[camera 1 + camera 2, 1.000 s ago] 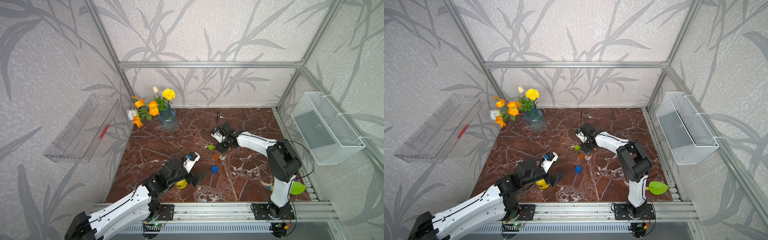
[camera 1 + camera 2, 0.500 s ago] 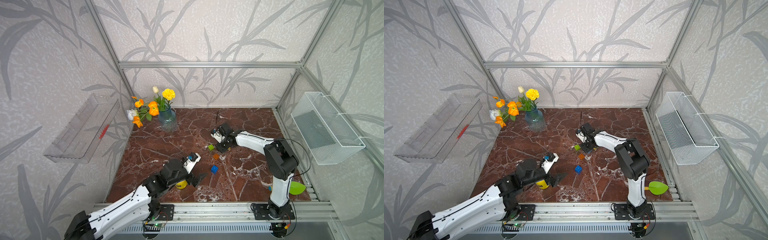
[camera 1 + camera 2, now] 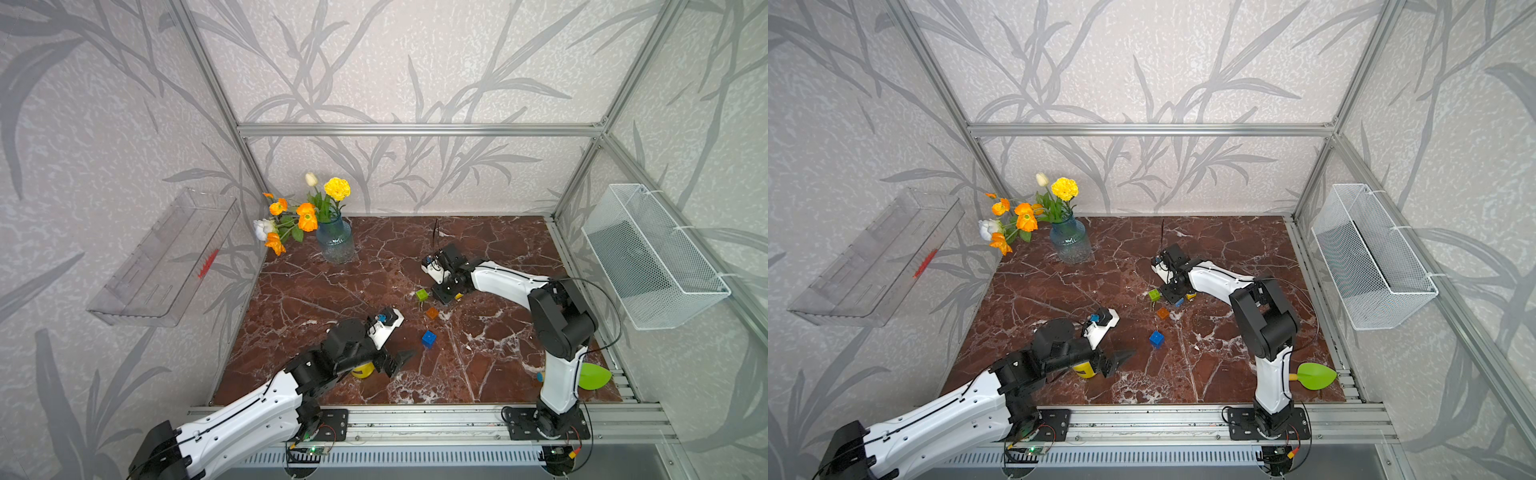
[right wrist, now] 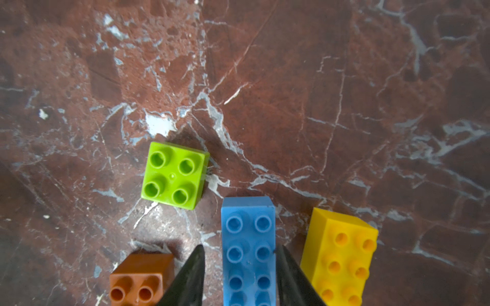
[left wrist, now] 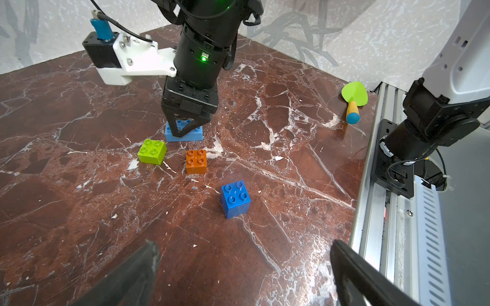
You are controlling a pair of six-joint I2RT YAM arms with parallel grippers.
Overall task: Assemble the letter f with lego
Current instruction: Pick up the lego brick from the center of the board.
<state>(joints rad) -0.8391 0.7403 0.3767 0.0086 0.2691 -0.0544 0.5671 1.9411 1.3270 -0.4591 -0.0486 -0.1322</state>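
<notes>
Biggest thing in there is the brown marble table (image 3: 498, 249). A white wire basket (image 3: 652, 257) hangs on one side wall and a clear plastic tray (image 3: 162, 262) on the opposite one. A blue glass vase (image 3: 334, 243) of flowers sits in the back corner.

The left gripper (image 5: 245, 245) hovers near the front edge, jaws spread wide with nothing between them, and a yellow cylinder (image 3: 363, 370) pokes out from under that arm.

The right gripper (image 4: 238, 247) is down mid-table, straddling the long light-blue brick (image 4: 248, 225), which lies flat on the marble. One finger touches its side and the other shows a sliver of gap, so it's not clamped.

A green leaf-shaped tool (image 3: 1314, 375) lies by the right arm's base.

No f yet: all five lego pieces are loose, studs up.
- The yellow brick (image 4: 342, 254) lies just beside the light-blue one and parallel to it.
- The green brick (image 4: 173, 174) is near its far end.
- The orange brick (image 5: 196, 161) is close by.
- The dark-blue brick (image 5: 235, 197) sits off alone, toward the left gripper.
</notes>
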